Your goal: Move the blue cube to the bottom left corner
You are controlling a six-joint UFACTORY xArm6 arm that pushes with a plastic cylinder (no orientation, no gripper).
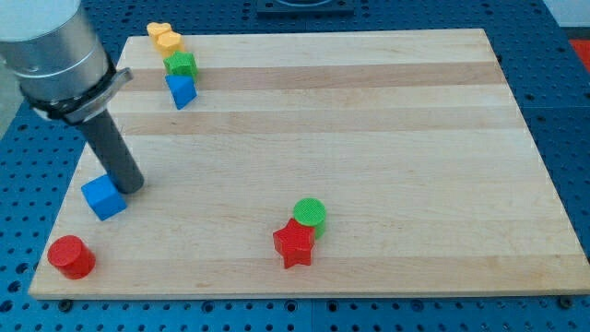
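The blue cube (103, 197) lies on the wooden board (369, 138) near the view's left edge, low down. My tip (131, 187) touches the board just right of the cube's upper right side, against it or nearly so. The rod slants up to the view's upper left into the grey arm. A red cylinder (71, 256) stands in the bottom left corner, below and left of the cube.
At the view's top left stand a yellow heart (159, 30), an orange block (169, 41), a green block (182, 65) and a blue triangular block (181, 90) in a line. A green cylinder (310, 213) and a red star (295, 243) touch at bottom centre.
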